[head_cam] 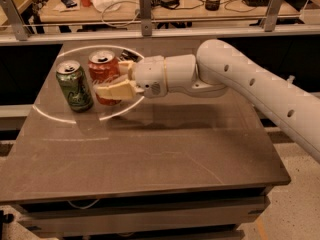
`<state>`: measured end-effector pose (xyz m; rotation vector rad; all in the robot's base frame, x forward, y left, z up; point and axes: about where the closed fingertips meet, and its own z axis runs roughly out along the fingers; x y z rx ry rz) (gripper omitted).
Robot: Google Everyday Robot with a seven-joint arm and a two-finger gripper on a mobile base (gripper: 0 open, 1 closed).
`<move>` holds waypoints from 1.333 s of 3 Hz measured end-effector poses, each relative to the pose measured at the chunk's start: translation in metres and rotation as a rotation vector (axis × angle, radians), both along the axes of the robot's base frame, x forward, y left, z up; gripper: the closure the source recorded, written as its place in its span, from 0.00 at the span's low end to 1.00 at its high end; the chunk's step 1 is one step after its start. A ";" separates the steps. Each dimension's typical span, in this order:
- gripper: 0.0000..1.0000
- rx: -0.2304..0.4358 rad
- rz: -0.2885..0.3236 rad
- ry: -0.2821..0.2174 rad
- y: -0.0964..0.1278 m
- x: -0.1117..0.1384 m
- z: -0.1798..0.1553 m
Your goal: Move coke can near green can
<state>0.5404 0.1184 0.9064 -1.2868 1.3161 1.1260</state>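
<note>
green can (74,85): on the table (150,154), far left
coke can (102,69): right of the green can (just beside it)
gripper (113,80): clasping the coke can from its right

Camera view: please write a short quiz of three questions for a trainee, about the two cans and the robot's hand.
1. True or false: the hand, over the far left part of the tabletop, is shut on the red aluminium coke can.
2. Choose one: seen in the camera view, the green aluminium can stands (A) just left of the red can, (B) right of the robot arm, (C) at the near edge.
3. Fill in: the green can stands upright on the dark grey ___.

Key
1. True: one finger is on each side of the red can.
2. A
3. table
</note>
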 end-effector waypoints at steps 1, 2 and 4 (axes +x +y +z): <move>1.00 0.004 -0.017 -0.044 0.022 0.008 -0.010; 1.00 -0.008 -0.024 -0.069 0.035 0.016 -0.025; 0.82 -0.019 -0.033 -0.064 0.040 0.018 -0.038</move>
